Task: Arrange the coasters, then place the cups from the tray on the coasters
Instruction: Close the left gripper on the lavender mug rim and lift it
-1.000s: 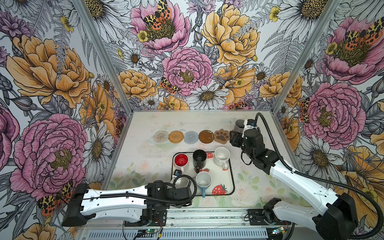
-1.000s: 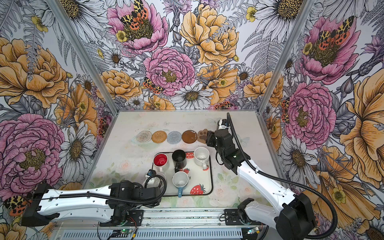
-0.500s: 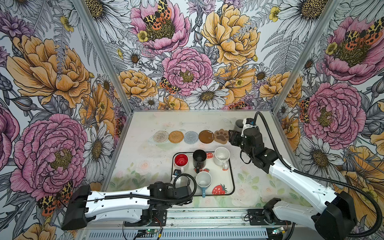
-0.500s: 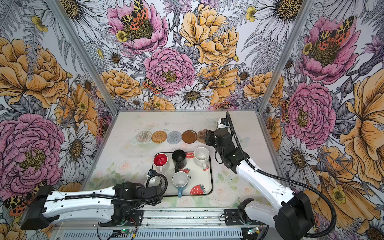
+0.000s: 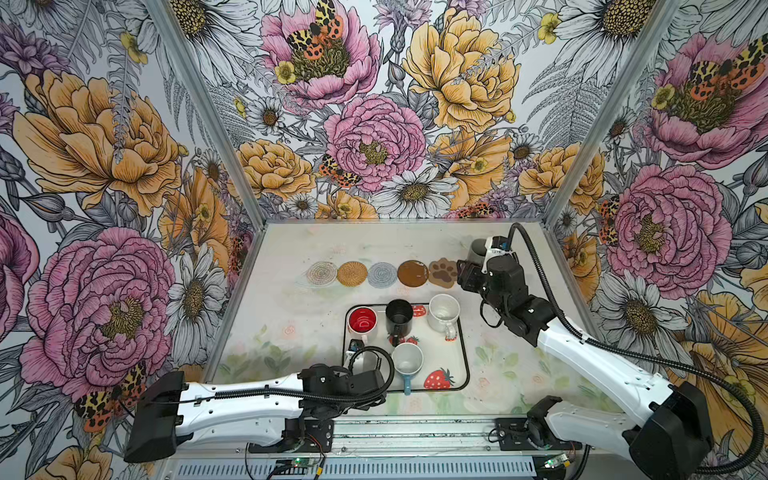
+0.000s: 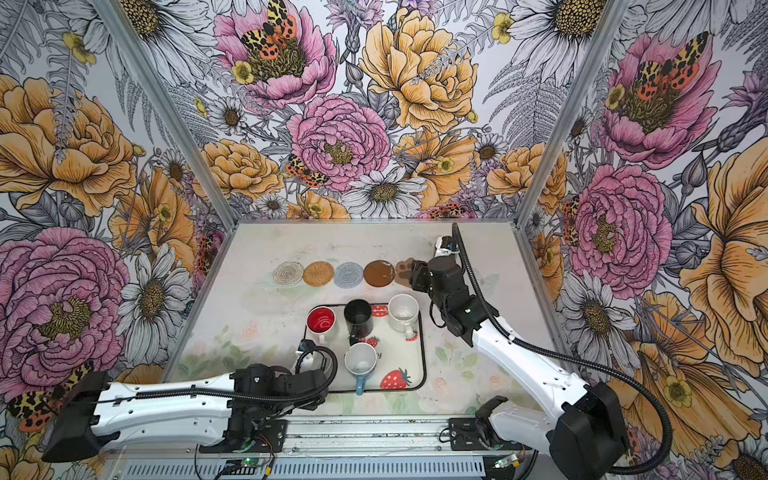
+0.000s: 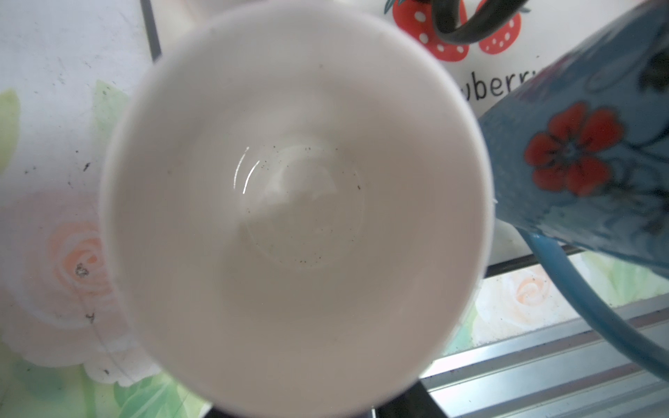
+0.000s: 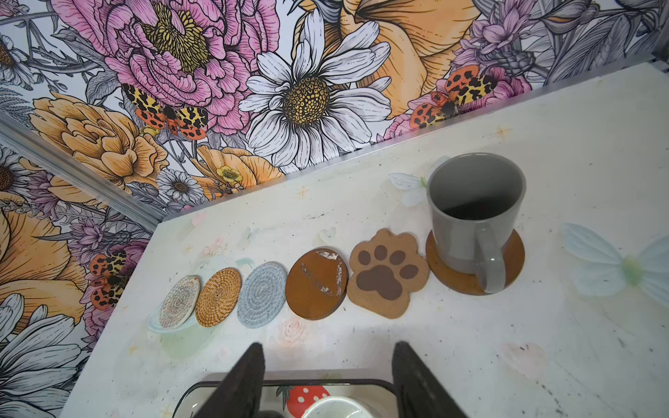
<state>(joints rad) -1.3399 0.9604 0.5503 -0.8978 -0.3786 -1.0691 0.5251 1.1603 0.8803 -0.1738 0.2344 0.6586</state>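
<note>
Five coasters lie in a row at the back: beaded (image 5: 321,273), rattan (image 5: 352,273), grey spiral (image 5: 382,274), brown disc (image 5: 412,273) and paw (image 5: 443,272). A second brown disc (image 8: 474,269) carries the tall grey cup (image 8: 470,213). On the tray (image 5: 462,365) stand the red-inside (image 5: 362,321), black (image 5: 399,316), speckled white (image 5: 443,311) and light blue (image 5: 407,359) cups. My right gripper (image 8: 327,358) hangs open and empty above the tray's far edge, beside the paw coaster. My left gripper (image 5: 365,372) points down over a white-inside cup (image 7: 297,202) at the tray's front left; its fingers are hidden.
Patterned walls close the table on three sides. A metal rail (image 5: 415,428) runs along the front edge under both arm bases. The left arm lies low across the front left of the table.
My right gripper has stayed between the grey cup and the paw coaster, still open. The left arm has come down a little over its cup.
</note>
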